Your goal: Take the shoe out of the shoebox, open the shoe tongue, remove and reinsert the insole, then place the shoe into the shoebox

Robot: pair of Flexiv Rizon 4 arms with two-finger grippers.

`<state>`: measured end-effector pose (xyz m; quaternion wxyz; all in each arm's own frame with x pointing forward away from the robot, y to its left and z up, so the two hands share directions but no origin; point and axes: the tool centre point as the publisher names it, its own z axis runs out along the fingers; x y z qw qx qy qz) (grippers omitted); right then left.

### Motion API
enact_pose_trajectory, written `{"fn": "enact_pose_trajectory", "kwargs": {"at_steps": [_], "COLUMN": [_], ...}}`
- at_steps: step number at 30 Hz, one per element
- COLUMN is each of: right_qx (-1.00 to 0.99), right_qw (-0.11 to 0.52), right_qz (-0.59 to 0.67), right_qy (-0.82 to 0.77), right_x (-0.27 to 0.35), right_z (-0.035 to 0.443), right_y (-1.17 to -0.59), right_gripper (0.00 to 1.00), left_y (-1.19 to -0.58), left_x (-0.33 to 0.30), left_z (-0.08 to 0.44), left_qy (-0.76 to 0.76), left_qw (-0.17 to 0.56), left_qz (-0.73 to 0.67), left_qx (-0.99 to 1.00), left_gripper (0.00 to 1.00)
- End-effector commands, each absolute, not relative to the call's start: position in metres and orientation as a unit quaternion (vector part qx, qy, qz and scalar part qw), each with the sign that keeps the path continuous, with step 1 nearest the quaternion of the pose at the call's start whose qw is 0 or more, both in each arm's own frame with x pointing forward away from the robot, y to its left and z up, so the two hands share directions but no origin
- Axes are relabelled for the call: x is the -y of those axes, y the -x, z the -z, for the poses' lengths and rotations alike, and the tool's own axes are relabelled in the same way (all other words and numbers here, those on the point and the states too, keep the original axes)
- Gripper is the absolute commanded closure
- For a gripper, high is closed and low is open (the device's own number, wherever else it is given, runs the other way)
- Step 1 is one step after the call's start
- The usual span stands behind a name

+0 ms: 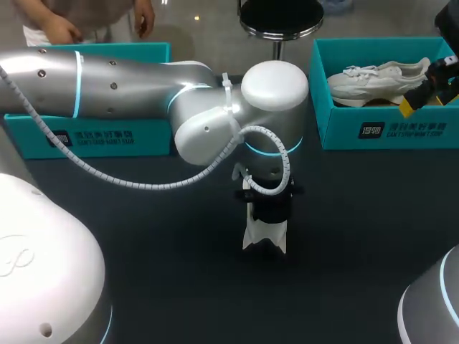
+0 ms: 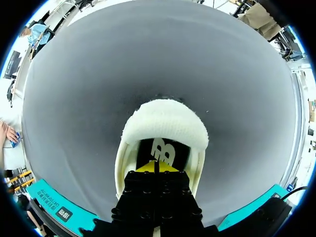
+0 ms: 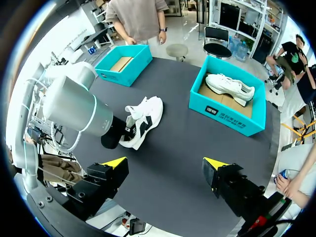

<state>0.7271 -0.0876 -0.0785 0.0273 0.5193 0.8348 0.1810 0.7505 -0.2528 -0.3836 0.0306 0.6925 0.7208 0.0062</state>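
Note:
A white shoe with black panels (image 3: 144, 120) lies on the dark table (image 3: 173, 163), near its middle. My left gripper (image 2: 157, 167) points down at its heel end, shut on the shoe (image 2: 163, 131). A black part with a logo sits right at the yellow tips, and a white padded rim curves ahead of them. From the head view, the shoe (image 1: 264, 236) shows only as a white piece under the left gripper (image 1: 267, 215). My right gripper (image 3: 164, 165) is open and holds nothing. It hangs high at the right, by the right shoebox (image 1: 387, 129).
The right teal shoebox (image 3: 227, 116) holds a second white shoe (image 1: 380, 79). A second teal shoebox (image 1: 107, 132) stands at the far left with only a cardboard floor showing (image 3: 121, 63). My left arm (image 1: 143, 86) stretches across the table's far half.

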Motion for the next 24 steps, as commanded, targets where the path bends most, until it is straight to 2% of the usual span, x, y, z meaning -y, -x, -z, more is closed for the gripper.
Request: {"fn": "enact_pose_trajectory", "kwargs": {"at_steps": [1,9,24], "right_qx": [-0.835,-0.835,-0.835], "right_qw": [0.026,0.026,0.026], "right_qz": [-0.179,-0.179,-0.179], "right_qy": [-0.519,-0.519,-0.519], "right_x": [0.087,0.087,0.087], "right_z": [0.079,0.079,0.079], "right_y": [-0.73,-0.73,-0.73], "right_gripper": [0.0,0.0,0.0], "left_y": [-0.746,-0.741,-0.77], "left_x": [0.249,0.244,0.248], "left_z": [0.39,0.411,0.363], "left_qy": [-0.695,-0.695,-0.703], "left_qw": [0.021,0.005,0.062], "left_qz": [-0.009,-0.022,-0.043], "left_qx": [-0.719,-0.719,-0.708], "left_gripper": [1.0,1.0,1.0]}}
